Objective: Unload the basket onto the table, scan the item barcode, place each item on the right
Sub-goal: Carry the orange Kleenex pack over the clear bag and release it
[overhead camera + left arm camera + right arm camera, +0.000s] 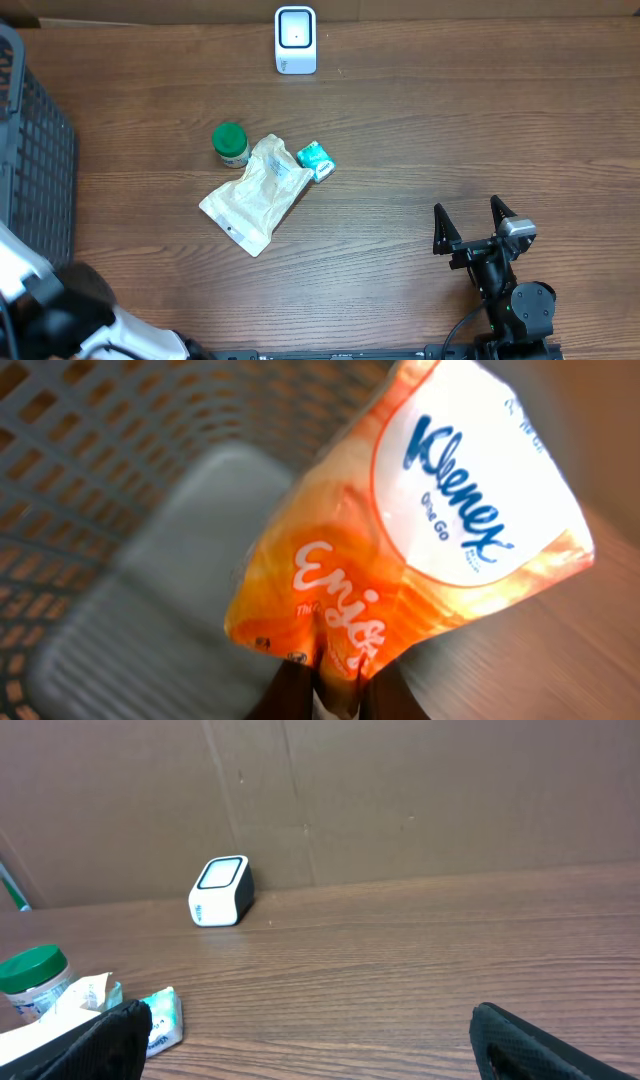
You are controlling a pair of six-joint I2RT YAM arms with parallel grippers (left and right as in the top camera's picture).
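Kleenex tissue pack [400, 540], orange and white, hangs pinched at its lower edge by the left fingers [295, 698], which are clenched on it above the grey mesh basket [90, 480] at the bench's [450, 120] left side. Right fingers [500, 215] are spread wide and grasp nothing, near the front right. The white scanner [295, 40] stands at the far edge, well apart from a green-lidded jar [230, 143], a white pouch [255, 195] and a small teal packet [316, 160].

"Kleenex One Go" on tissue pack [410, 530]
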